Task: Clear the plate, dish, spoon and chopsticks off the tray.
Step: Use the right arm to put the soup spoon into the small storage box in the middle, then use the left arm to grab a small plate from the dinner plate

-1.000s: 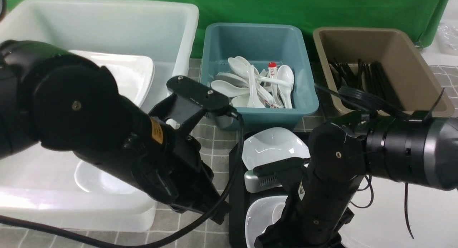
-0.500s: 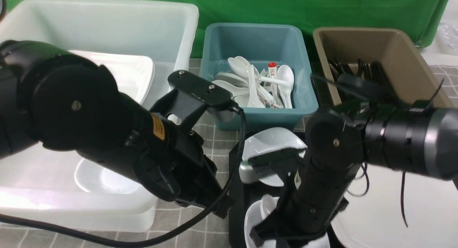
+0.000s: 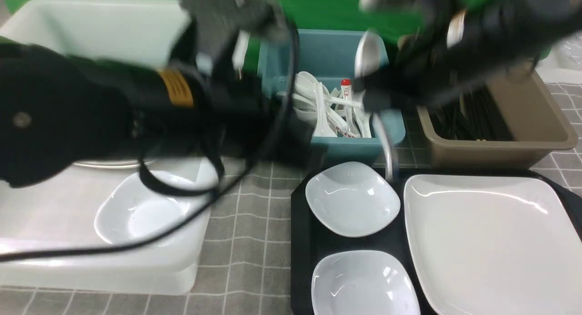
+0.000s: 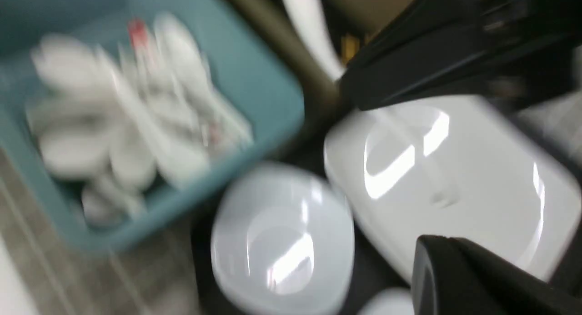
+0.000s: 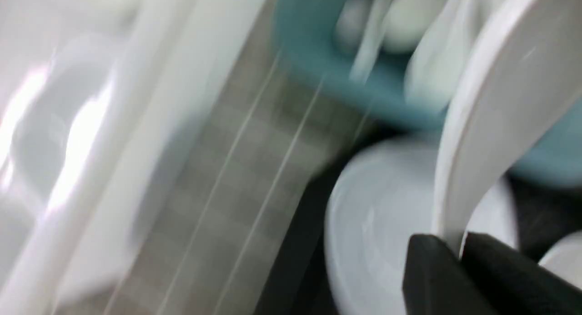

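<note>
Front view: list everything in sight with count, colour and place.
tray: one, black, near right.
plate: one, white, right side of the tray.
small dishes: two, white, left side of the tray.
teal tub: one, behind the tray.
pile of spoons: several, white, one red-tipped, in the teal tub.
brown tub: one, far right, holding black chopsticks.
white tub: one, left, holding a white dish.
tablecloth: one, grey checked.
spoon: one, white, raised in the right gripper.
right gripper: one, black, shut on the spoon.
left gripper: one, black, shut.

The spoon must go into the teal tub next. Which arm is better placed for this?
The right, most likely: its end effector is shut on the spoon, which appears above the teal tub. The left arm has no hold on it.
</note>
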Tool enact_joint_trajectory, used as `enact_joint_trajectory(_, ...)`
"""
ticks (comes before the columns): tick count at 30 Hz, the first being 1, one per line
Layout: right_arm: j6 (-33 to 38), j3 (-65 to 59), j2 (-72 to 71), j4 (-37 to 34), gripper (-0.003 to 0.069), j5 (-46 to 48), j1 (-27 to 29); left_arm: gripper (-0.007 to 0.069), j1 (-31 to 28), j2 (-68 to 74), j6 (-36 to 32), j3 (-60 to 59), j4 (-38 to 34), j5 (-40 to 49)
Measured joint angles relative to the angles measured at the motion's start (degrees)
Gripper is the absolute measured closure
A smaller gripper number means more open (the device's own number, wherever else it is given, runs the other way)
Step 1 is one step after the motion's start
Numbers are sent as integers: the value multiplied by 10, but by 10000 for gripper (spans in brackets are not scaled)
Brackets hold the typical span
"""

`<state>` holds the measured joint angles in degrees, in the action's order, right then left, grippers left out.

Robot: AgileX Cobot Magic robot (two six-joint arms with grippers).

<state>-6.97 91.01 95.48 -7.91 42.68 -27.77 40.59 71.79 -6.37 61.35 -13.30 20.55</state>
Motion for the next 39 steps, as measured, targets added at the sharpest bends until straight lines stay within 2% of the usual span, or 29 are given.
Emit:
enact_joint_trajectory(3,3,110,86,3,563,-15,32,624,0,4,0,0,3,-76)
enact_joint_trajectory(6,-15,184,154,5,542,-19,41,624,-1,11,-1,0,9,-82)
enact_joint_trajectory(8,-21,224,193,5,498,-19,43,624,-6,16,-1,0,10,-73)
enact_joint_trajectory(10,-26,272,239,4,390,-17,43,624,-16,21,4,0,11,-60)
enact_joint_trajectory(12,-23,294,258,4,314,-7,43,624,-24,22,7,0,11,-41)
enact_joint_trajectory(14,-9,306,263,4,281,22,43,624,-38,22,8,0,11,-14)
enact_joint_trajectory(16,-1,312,261,4,284,44,43,624,-43,22,8,0,11,5)
enact_joint_trajectory(17,26,326,250,4,326,89,44,624,-48,23,8,1,12,35)
enact_joint_trajectory(18,31,327,248,5,346,96,45,624,-49,24,8,1,13,41)
enact_joint_trajectory(20,79,347,207,7,524,195,52,624,-55,39,8,11,13,127)
enact_joint_trajectory(23,97,339,148,9,612,241,61,624,-56,66,-4,23,11,228)
enact_joint_trajectory(26,101,291,47,6,634,242,66,624,-39,111,-30,33,-6,309)
enact_joint_trajectory(29,109,206,-46,1,636,242,64,624,-12,142,-42,36,-13,335)
enact_joint_trajectory(32,104,97,-131,1,636,242,64,624,16,172,-52,41,-13,322)
enact_joint_trajectory(34,90,-18,-203,0,636,233,64,622,32,193,-48,48,-13,295)
enact_joint_trajectory(39,70,-269,-350,0,632,169,63,604,42,235,-45,68,-11,268)
